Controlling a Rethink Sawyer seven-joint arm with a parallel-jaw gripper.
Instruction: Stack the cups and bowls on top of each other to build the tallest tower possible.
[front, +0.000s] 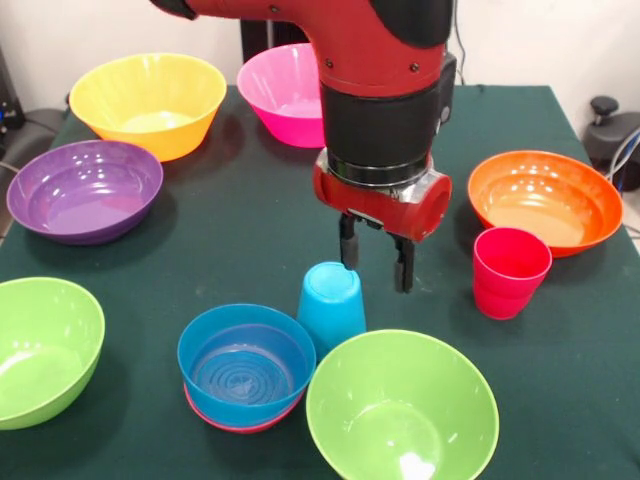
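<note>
- Gripper (376, 262) hangs from the red and black arm (385, 90) over the middle of the table, its two dark fingers (348, 245) pointing down and spread apart with nothing between them.
- Just below and to the picture-left of those fingers stands the light blue cup (331, 305), turned upside down with its flat base on top; the picture-left finger's tip appears right behind the cup's top edge, and whether it touches cannot be told.
- Beside the blue cup, to its picture-left and nearer the camera, sits the small blue bowl (246, 365), upright and nested in a small red bowl (232, 421), of which only a thin rim shows underneath.
- Immediately in front of the blue cup, at the near edge, is a lime green bowl (402, 410), upright and empty; its rim overlaps the cup's lower part in this view.
- To the picture-right of the gripper stands the red-pink cup (510, 270), upright with its mouth up, just in front of the orange bowl (545, 200).
- A second lime green bowl (42, 350) lies at the picture's left edge, well apart from the blue pieces.
- Farther back on the left is the purple bowl (84, 188), and behind it the large yellow-orange bowl (148, 103).
- The pink bowl (285, 95) sits at the far side, partly hidden by the arm.
- All of these rest on the dark green table (240, 250).
</note>
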